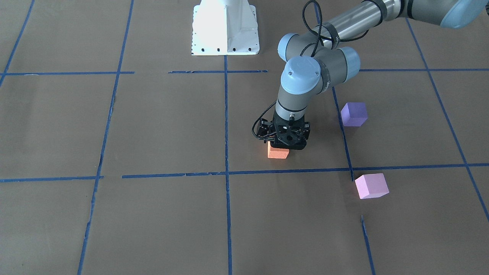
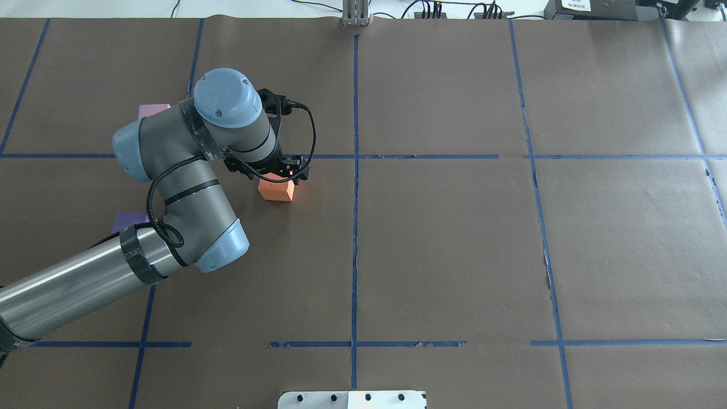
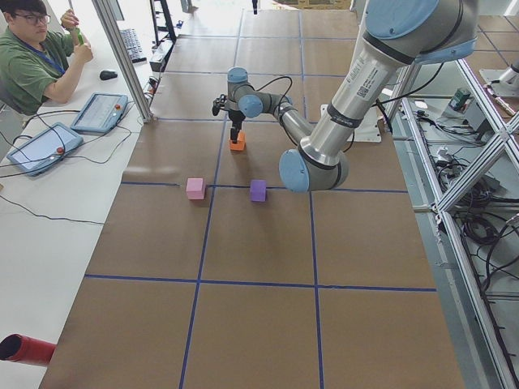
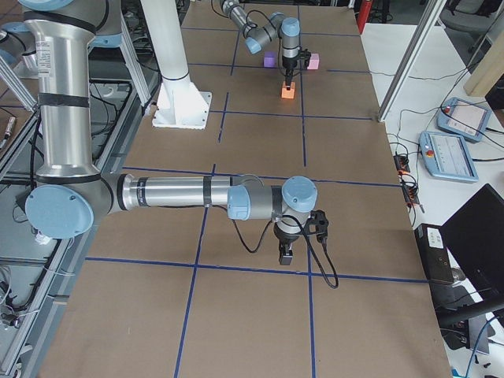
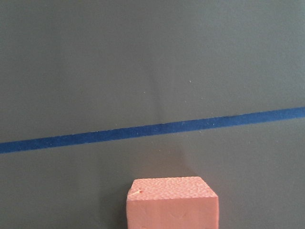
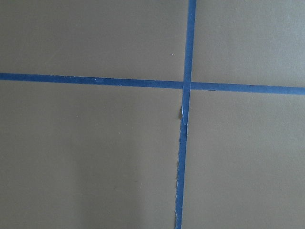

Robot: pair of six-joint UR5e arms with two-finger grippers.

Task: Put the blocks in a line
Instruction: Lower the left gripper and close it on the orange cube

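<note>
The orange block (image 1: 278, 152) sits on the brown paper near the table's middle, right under my left gripper (image 1: 283, 147). The gripper hangs straight down just above the block and is wide open; the fingertips are hidden by the gripper body. The left wrist view shows the block (image 5: 172, 202) close at bottom centre. The dark purple block (image 1: 354, 114) and the light pink block (image 1: 371, 186) lie apart on my left side. My right gripper (image 4: 285, 253) hangs low over bare paper; I cannot tell whether it is open or shut.
Blue tape lines (image 2: 355, 170) split the brown paper into squares. The white robot base plate (image 1: 225, 28) stands at my edge of the table. An operator (image 3: 36, 61) sits beyond the far edge with tablets (image 3: 99, 112) beside him.
</note>
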